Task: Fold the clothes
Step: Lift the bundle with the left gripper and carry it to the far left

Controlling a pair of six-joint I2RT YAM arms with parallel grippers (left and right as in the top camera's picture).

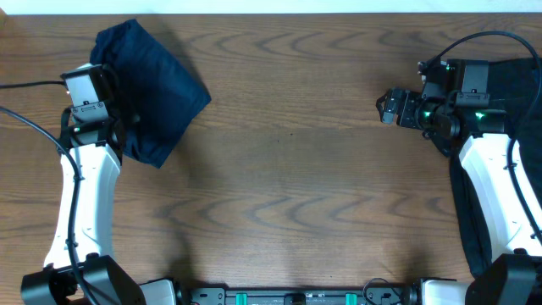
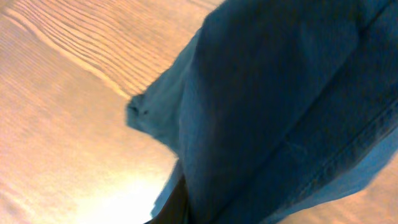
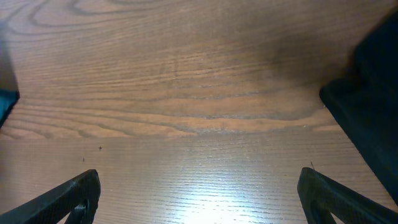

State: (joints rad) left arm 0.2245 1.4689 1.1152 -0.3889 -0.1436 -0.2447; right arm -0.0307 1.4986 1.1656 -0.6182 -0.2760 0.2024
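A brown wood-grain bench (image 1: 288, 169) carries a crumpled navy blue cloth garment (image 1: 161, 85). Well right of the garment, black cloth (image 1: 518, 76) lies under the right arm. The right end effector (image 1: 385, 108), also well right of the garment, hovers spread wide and empty. The left end effector (image 1: 117, 134), at the garment's left edge, is pressed together, apparently pinching it; cloth hides its fingers.

I am looking at a brown wood-grain worktop (image 1: 288, 169) running across the whole view, with lamp glare shining off its surface.
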